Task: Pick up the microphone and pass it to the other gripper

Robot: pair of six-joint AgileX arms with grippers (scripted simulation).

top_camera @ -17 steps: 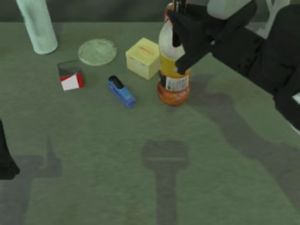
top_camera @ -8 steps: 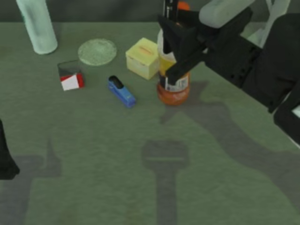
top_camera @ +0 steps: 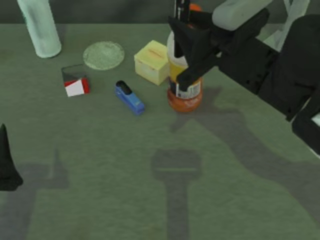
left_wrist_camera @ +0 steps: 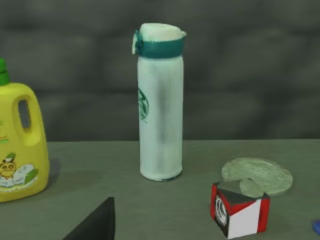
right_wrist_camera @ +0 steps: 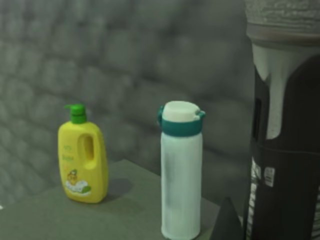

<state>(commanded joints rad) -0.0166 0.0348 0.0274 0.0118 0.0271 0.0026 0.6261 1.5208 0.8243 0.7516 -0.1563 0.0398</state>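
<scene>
The right gripper (top_camera: 192,47) hung over the orange bottle (top_camera: 185,95) at the far side of the table (top_camera: 150,175), exactly where it was half a second before. Its fingers were clamped on the microphone (right_wrist_camera: 282,130), held upright above the bottle. At the near left edge the left gripper (top_camera: 7,162) had risen slightly into view; whether its fingers were parted could not be told.

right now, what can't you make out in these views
- Microphone: in the top view only a sliver shows at the top edge; the right pincer covers the rest.
- Orange bottle: in the top view its upper part is hidden under the right pincer.
- Left pincer: cut off by the top view's left edge.
- White flask: its cap is cut off by the top view's top edge.
</scene>
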